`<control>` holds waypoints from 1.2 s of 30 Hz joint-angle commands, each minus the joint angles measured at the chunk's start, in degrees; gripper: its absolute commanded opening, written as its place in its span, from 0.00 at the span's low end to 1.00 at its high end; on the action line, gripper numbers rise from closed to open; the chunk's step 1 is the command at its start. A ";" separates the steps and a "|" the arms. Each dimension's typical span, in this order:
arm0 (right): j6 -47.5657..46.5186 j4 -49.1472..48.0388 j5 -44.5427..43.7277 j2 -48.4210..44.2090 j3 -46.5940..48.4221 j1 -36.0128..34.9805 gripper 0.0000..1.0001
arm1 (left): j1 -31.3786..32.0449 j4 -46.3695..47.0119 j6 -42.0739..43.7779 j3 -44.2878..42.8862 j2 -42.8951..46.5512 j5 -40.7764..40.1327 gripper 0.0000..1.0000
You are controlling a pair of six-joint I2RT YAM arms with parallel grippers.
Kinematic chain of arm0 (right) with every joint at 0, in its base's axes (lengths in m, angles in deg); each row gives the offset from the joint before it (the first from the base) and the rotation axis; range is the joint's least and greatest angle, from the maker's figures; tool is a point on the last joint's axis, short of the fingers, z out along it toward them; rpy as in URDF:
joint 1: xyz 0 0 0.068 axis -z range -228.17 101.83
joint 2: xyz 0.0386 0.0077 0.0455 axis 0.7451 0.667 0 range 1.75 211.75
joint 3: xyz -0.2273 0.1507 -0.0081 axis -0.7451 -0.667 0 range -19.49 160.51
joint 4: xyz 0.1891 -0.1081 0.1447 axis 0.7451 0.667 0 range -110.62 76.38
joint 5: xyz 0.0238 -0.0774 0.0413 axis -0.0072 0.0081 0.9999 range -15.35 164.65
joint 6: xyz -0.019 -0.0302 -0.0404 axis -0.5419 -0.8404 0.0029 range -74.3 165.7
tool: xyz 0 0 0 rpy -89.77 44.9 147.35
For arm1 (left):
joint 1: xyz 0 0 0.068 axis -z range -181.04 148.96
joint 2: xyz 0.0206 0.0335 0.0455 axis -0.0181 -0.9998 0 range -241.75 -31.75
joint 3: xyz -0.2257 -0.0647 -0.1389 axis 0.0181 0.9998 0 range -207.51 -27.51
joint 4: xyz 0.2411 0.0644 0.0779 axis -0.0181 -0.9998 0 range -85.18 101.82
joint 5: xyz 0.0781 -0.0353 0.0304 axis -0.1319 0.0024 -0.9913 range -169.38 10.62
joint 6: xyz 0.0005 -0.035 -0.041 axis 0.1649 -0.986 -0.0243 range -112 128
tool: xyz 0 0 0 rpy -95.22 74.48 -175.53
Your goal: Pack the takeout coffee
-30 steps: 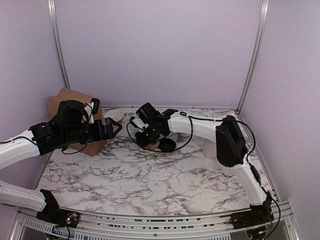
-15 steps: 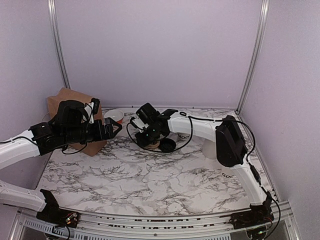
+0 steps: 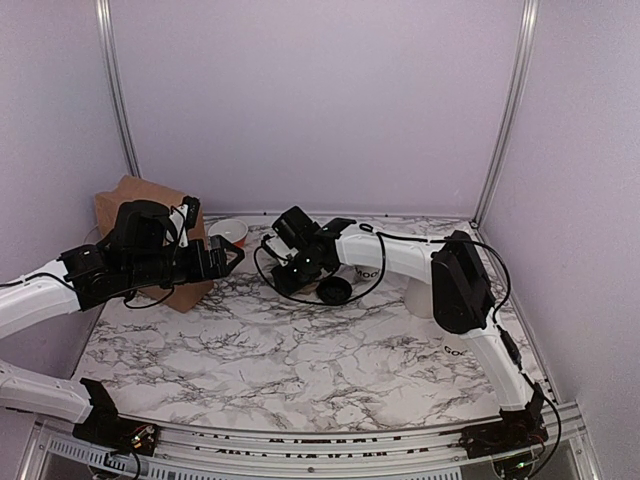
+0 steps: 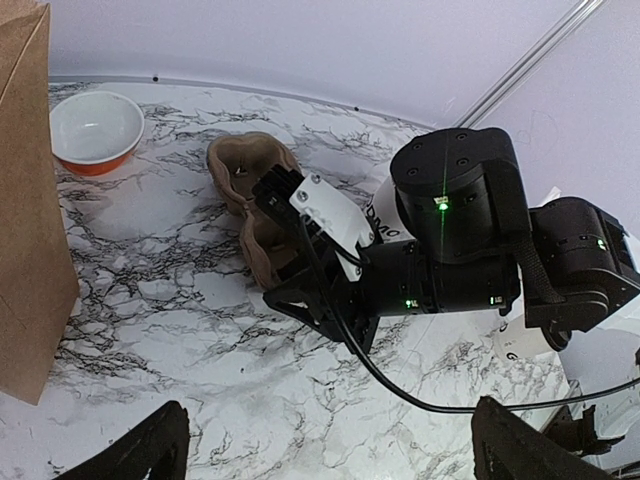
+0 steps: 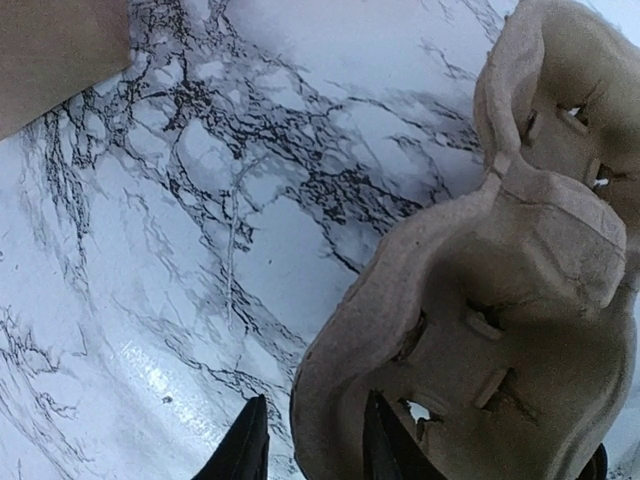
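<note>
In the top view the takeout coffee [image 3: 335, 290] shows as a round black lid on the marble, just right of my right gripper [image 3: 298, 278]; white lettered cups also show behind and below my right arm. A brown pulp cup carrier [image 5: 500, 280] lies on the table, also in the left wrist view [image 4: 245, 170]. My right gripper [image 5: 315, 450] straddles the carrier's near rim, one finger inside and one outside. Marble shows between the outer finger and the rim, so the jaws are not clamped. My left gripper [image 4: 335, 455] hangs wide open above bare marble, to the left of the carrier, holding nothing.
A brown paper bag [image 3: 125, 200] stands at the back left, its side close to my left arm [image 4: 30, 200]. An orange-rimmed white bowl [image 3: 228, 232] sits behind the left gripper. A white cylinder [image 3: 420, 298] stands at the right beside the right arm.
The right gripper's jaws have eased apart slightly. A tan patch of the carrier seen beside the black lid earlier still shows in the top view. The left arm has not moved.
</note>
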 commanded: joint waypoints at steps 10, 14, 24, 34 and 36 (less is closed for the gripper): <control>1.38 0.33 -0.17 0.96 2.56 0.44 0.14 | -0.38 -0.68 0.33 -0.61 -0.46 0.08 0.99; 1.54 0.67 0.10 0.48 3.00 0.40 0.08 | -0.38 -0.67 0.33 -0.82 -0.63 0.16 0.99; 4.63 -1.11 0.66 -6.56 -3.50 -0.01 0.04 | -0.38 -0.55 0.33 -1.39 -2.05 0.67 0.99; 6.83 -2.32 2.47 -9.64 -7.30 -1.60 0.08 | -0.38 -0.26 0.42 -0.85 -2.48 0.97 0.99; 7.24 -2.24 2.75 -10.00 -7.57 -2.23 0.09 | -0.38 -0.25 0.30 -0.35 -2.20 0.84 0.99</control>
